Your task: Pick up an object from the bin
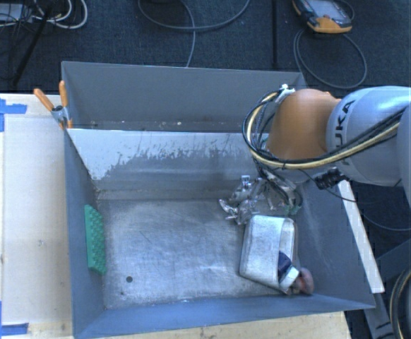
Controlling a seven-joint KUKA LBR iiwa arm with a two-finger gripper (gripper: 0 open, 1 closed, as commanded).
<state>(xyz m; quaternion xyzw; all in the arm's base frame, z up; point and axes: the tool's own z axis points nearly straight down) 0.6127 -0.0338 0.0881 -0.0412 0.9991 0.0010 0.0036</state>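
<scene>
Orange wrist cover [297,122] is the closest thing to the lens, up high on the right with black and yellow cables looped round it. Under it the gripper [239,207] hangs low over the floor of the bin [191,104], right of centre. Honestly can't tell whether the jaws are apart or together, it's just a tangle of shiny metal from this angle.

Just beside it, on the front side, a white packet [262,246] with a dark blue patch lies flat toward the front right corner. Its far edge sits right by the gripper, maybe touching, can't say. A small pinkish-brown lump [304,281] rests against the packet's front right corner.

A green ridged strip [94,237] lies along the left wall, well apart from the rest.
</scene>
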